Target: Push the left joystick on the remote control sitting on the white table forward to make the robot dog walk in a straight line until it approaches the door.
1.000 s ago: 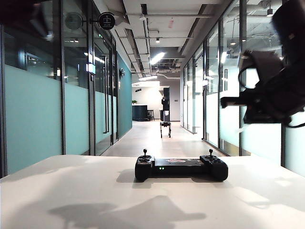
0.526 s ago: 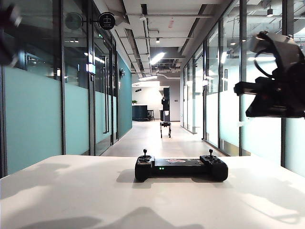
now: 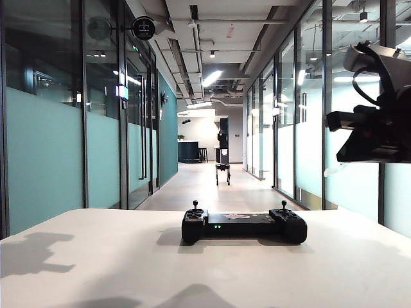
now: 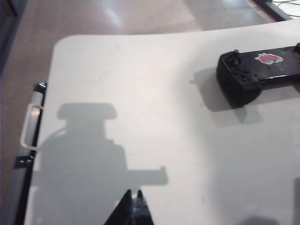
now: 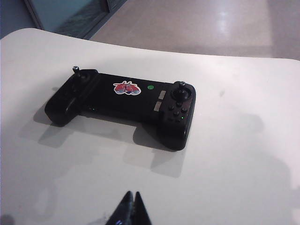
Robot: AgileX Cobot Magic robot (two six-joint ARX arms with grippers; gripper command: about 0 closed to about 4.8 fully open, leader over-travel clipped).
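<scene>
The black remote control (image 3: 244, 226) lies flat on the white table (image 3: 96, 263), with its left joystick (image 3: 195, 205) upright and nothing touching it. The robot dog (image 3: 223, 172) stands far down the corridor. My right arm (image 3: 376, 128) hangs high at the right of the exterior view. Its gripper (image 5: 132, 193) is shut and empty, above the table short of the remote control (image 5: 126, 105) and its left joystick (image 5: 76, 70). My left gripper (image 4: 133, 193) is also shut and empty, well away from the remote control's left end (image 4: 239, 77).
Glass walls and doors (image 3: 142, 128) line both sides of the corridor. The right joystick (image 3: 284, 205) also stands upright. A black rail with a white clip (image 4: 32, 123) runs along the table's side edge. My left arm's shadow (image 3: 32, 253) falls on the table.
My left arm has pulled back out of the exterior view's upper left. The right arm has drawn back toward the right edge. Remote control and robot dog have not moved.
</scene>
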